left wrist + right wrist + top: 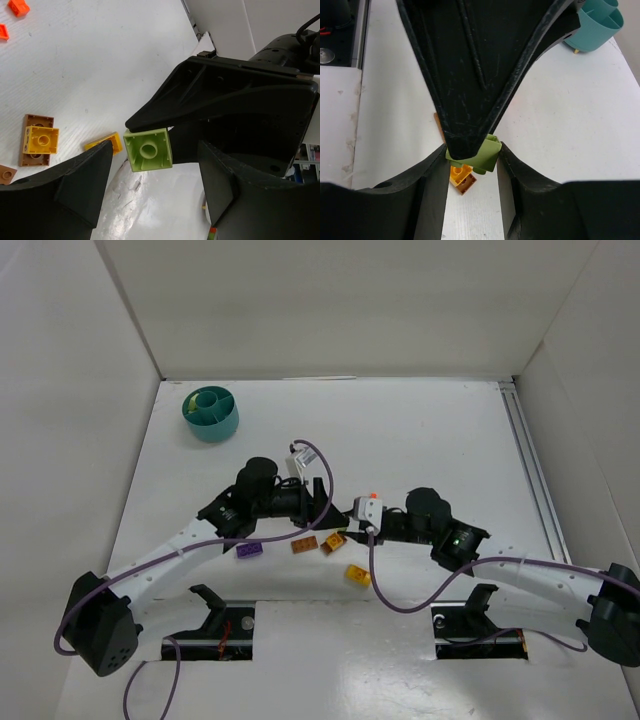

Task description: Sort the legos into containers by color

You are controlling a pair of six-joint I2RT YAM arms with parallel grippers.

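My right gripper [471,161] is shut on a pale green brick [481,154] and holds it above the table. In the left wrist view the brick [148,149] shows its hollow underside at the tip of a right finger. My left gripper [156,187] is open and empty, close against the right one, with one of its fingers [470,75] in front of the brick. On the table lie a purple brick [250,550], an orange-brown brick [304,545], a yellow brick on a brown plate [41,140] and a yellow brick [358,575]. The teal tub [210,412] stands far back left.
Two red-orange bricks [19,6] lie farther out in the left wrist view. Both arms meet at mid-table [335,510] with purple cables looping over them. White walls enclose the table; a rail [530,470] runs along the right edge.
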